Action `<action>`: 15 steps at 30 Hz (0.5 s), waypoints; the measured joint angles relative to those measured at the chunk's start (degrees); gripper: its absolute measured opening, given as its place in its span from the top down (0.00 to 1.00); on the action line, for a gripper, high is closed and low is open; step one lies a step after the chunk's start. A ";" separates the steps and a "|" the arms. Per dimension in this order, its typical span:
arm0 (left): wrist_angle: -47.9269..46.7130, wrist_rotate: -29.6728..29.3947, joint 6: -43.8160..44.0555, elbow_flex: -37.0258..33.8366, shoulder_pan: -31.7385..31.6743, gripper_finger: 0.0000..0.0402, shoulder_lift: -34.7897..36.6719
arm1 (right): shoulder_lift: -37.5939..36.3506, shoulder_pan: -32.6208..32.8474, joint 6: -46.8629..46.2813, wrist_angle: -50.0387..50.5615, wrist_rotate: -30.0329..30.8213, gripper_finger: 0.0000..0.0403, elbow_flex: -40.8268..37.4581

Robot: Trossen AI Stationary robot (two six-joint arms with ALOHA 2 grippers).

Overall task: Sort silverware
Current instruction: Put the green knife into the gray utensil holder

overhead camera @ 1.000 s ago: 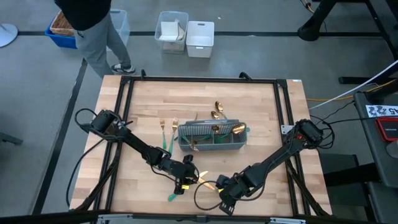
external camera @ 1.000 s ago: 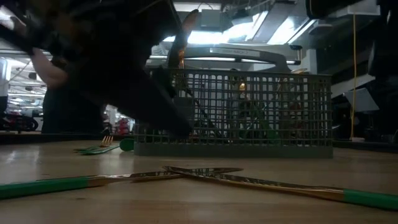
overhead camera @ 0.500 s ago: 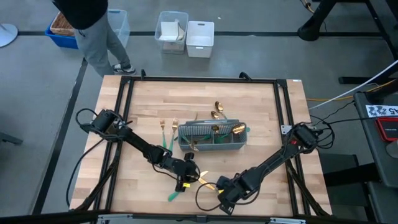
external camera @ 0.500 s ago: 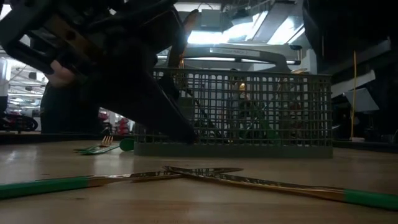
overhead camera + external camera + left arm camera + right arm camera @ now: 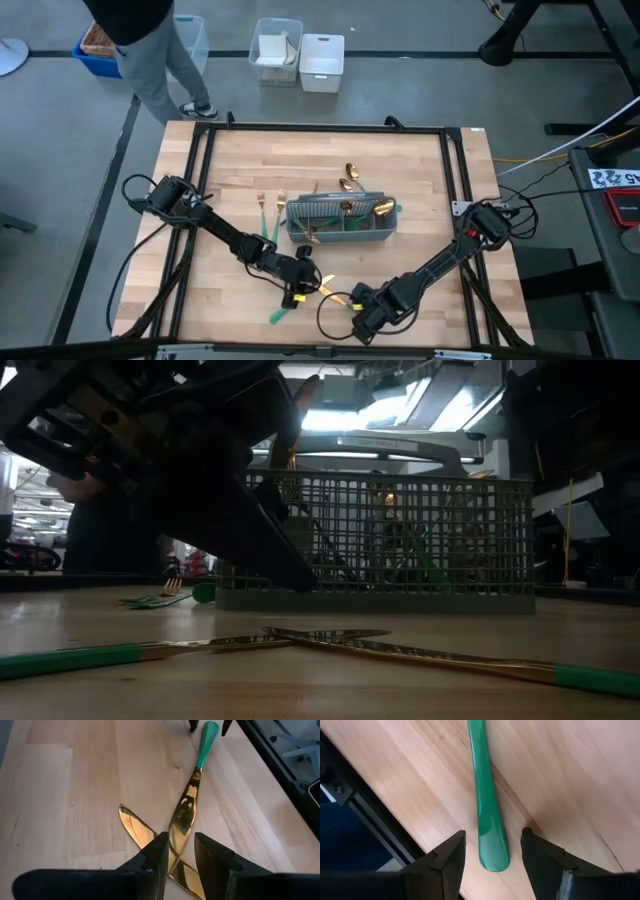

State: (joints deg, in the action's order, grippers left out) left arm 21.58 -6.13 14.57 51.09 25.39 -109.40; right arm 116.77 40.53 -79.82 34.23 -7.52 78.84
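Two gold knives w/ teal handles lie crossed on the tabletop [image 5: 420, 180] close to its near edge, in front of the grey mesh caddy [image 5: 341, 220] at centre. Left pincer [image 5: 180, 857] sits low over the crossing, fingers a little apart, straddling one knife [image 5: 186, 807] blade, not visibly clamped. Right pincer [image 5: 491, 851] is about half open either side of the other knife handle [image 5: 487, 815] tip, right beside the black frame rail at the near edge; little room there. Two forks [image 5: 270, 212] lie left of caddy, two spoons [image 5: 349, 178] behind it; far half of wood is open. More pieces stand in caddy. A white sign with large black characters shows at the right edge.
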 joint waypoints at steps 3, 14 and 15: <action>0.06 -0.02 0.30 0.00 -0.04 0.79 0.00 | 0.03 0.27 -1.15 -0.05 -0.02 0.58 -0.07; 0.11 -0.02 0.43 0.00 -0.07 0.79 0.02 | 0.20 0.44 -1.37 -1.28 -3.51 0.71 -0.19; 0.11 -0.02 0.42 0.00 -0.07 0.79 0.02 | 0.20 0.44 -1.37 -1.30 -3.50 0.71 -0.19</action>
State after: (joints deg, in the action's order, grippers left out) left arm 21.69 -6.15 14.98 51.09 25.32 -109.38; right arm 116.97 40.97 -81.19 32.93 -11.02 78.65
